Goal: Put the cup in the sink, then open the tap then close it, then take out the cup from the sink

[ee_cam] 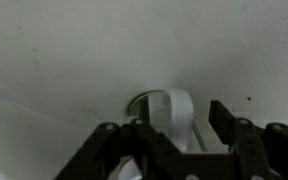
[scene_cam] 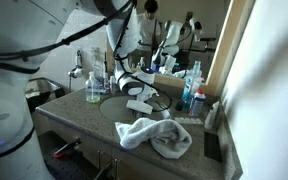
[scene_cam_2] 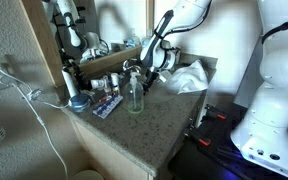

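The end effector [ee_cam: 164,120] is positioned inside the sink [ee_cam: 84,50], whose white wall fills the wrist view. The jaws stand partly apart, one finger on each side of the cup [ee_cam: 177,112]. The cup is a small pale tumbler resting in the sink, and a dark curved shape shows just beside it. A narrow gap is visible between the cup and one finger [ee_cam: 224,118], so the frames show no firm grip. In an exterior view the end effector [scene_cam: 136,88] hangs low over the sink [scene_cam: 112,110], which is set into the grey speckled desk [scene_cam: 69,118]. From there the cup cannot be made out, as the arm hides it. A crumpled white and grey towel [scene_cam: 156,135] lies on the desk just beside the sink, on the side nearer the camera. A clear bottle with green liquid [scene_cam: 94,88] stands upright near the sink rim. Blue-and-white bottles [scene_cam: 194,85] stand right beside the sink, against the mirror. In an exterior view from the opposite side, the clear bottle [scene_cam_2: 136,92] stands in front of the end effector [scene_cam_2: 154,60], and the towel [scene_cam_2: 189,75] lies beyond it on the desk [scene_cam_2: 149,128].
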